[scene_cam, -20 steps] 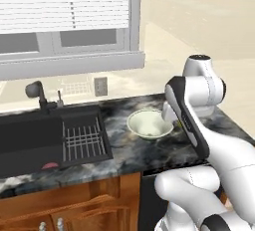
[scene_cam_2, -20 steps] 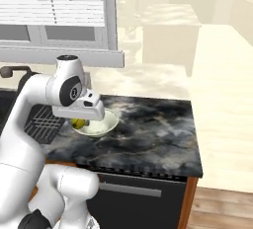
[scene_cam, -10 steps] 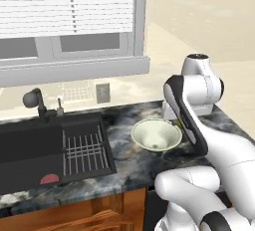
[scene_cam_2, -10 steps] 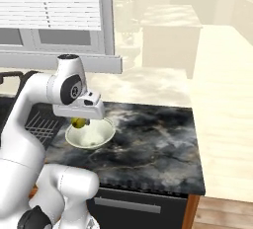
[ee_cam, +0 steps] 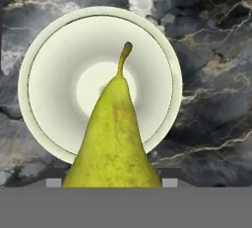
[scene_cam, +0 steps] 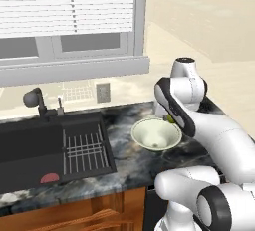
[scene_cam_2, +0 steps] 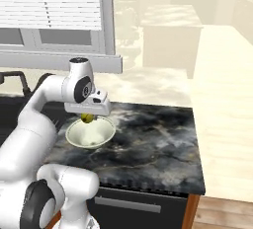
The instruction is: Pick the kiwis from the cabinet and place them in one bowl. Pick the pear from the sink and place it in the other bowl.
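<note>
Left base view: the whole picture has stopped shifting, so the base is standing still and the bowl (scene_cam: 156, 134) on the dark marble surface (scene_cam: 124, 155) now sits right of the sink (scene_cam: 50, 148), meaning the drop is close. Right base view: the claw (scene_cam_2: 88, 118) hangs just above the bowl, clamped on the pear (scene_cam_2: 87, 119). Hand view: the pear (ee_cam: 114, 138) is gripped partly-open wide, stem pointing over the empty bowl (ee_cam: 44, 65), not yet released.
</note>
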